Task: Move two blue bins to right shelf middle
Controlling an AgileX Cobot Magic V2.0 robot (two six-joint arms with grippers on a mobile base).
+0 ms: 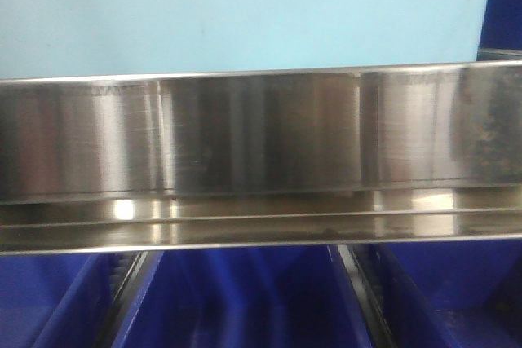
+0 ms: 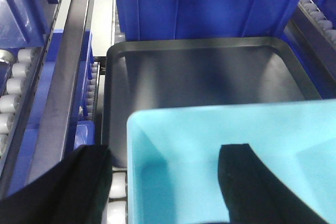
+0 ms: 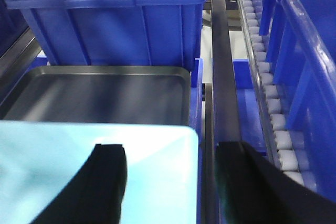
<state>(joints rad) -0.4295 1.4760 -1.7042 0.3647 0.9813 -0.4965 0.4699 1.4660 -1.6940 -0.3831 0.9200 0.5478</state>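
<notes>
- Exterior front-facing view: a flat pale cyan surface (image 1: 245, 14) fills the top, and I cannot tell whether it is a bin wall. Below it a brushed steel rail (image 1: 261, 136), streaked with reflections, spans the frame. Glossy dark blue tubs (image 1: 245, 299) sit under the rail, parted by narrow dark gaps.
- Left wrist view, far left: white cylindrical rollers (image 2: 16, 72) run beside a slanted steel bar (image 2: 68, 77).
- The left gripper (image 2: 167, 153) has matte black fingers and its jaws are spread wide astride the left wall of the pale blue bin (image 2: 210, 129). The outer finger (image 2: 63, 187) hangs outside, with a sliver of roller showing between it and the rim. The inner finger (image 2: 247, 182) hangs over the smooth interior. Neither is seen pressing the wall.
- The pale blue bin is smooth plastic with rounded corners. It covers the near end of a shallow black tray (image 2: 199, 77) that has a raised lip. A ribbed dark blue crate (image 2: 210, 3) stands behind the tray.
- Right wrist view: the same bin fills the lower left, with the tray and crate beyond it.
- The right gripper (image 3: 170, 148) also has its jaws wide apart. One finger (image 3: 110, 182) is over the bin's interior and the other (image 3: 247, 182) is outside the right rim, with a gap between it and the rim.
- Further right, a steel strip (image 3: 223, 77) runs alongside a roller track (image 3: 270, 103), then translucent blue bins (image 3: 310, 51).
</notes>
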